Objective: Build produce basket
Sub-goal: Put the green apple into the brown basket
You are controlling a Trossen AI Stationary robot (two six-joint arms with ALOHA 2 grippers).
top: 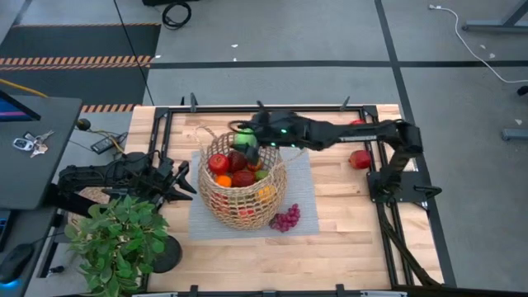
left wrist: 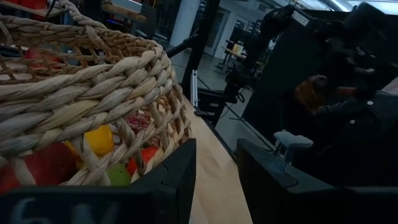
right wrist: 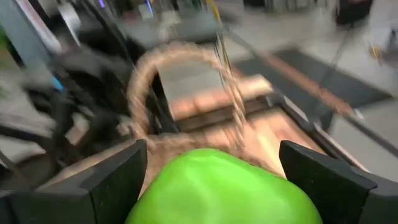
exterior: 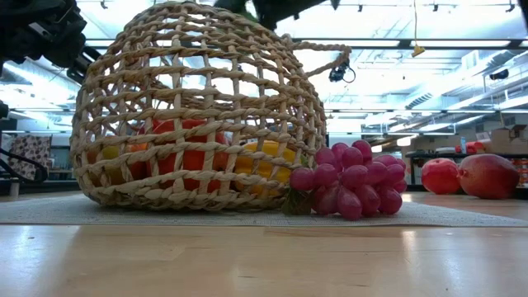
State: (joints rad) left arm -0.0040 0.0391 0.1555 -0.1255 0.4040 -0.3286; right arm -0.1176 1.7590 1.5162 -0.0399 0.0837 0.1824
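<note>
Wicker basket point(top: 241, 191) holds several fruits; right claw point(top: 246, 139) grips one green pear point(right wrist: 221, 188); left claw point(top: 183, 183) narrow, empty; two red fruits point(top: 360, 158) outside.

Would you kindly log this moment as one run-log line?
right gripper: shut on green pear, over basket | left gripper: beside basket, empty | grapes, two red fruits: still outside
</note>
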